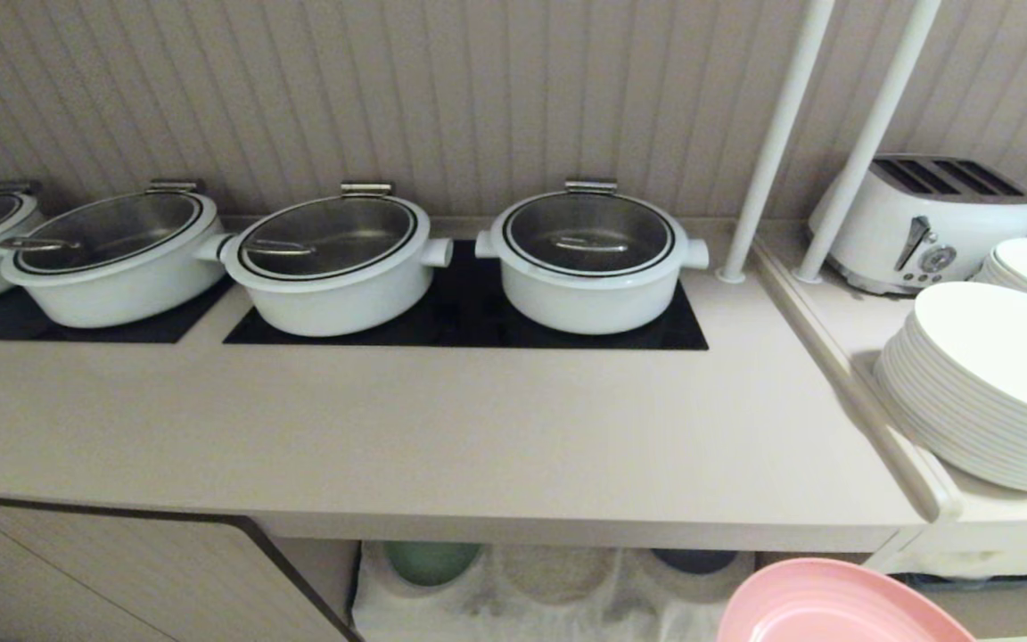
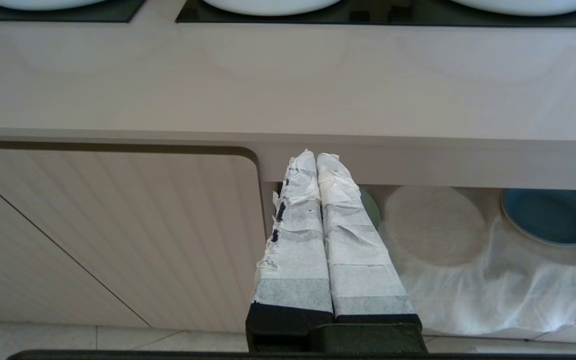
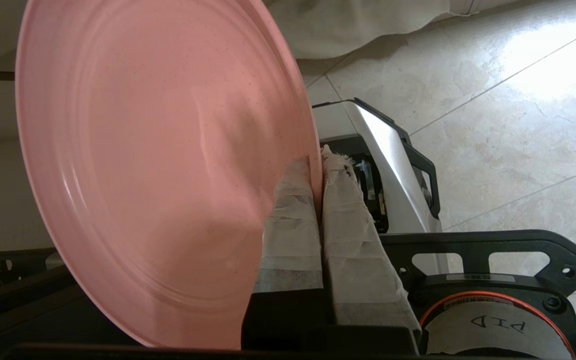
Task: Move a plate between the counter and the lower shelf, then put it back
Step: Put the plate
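Right gripper: taped fingers clamped on rim of pink plate, one finger each face; plate held in air, in front of and below counter edge, off to the right of lower shelf opening.
Left gripper: fingers together, empty, pointed at counter front; cloth-lined shelf w/ green plate just behind tips, dark blue plate farther off.

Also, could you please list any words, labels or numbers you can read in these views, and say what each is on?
"PID", handwritten and seen upside down, on a round white label ringed in orange on the robot's base.
The toaster has a dial, but its markings are too small to read.
Nothing else bears readable text.
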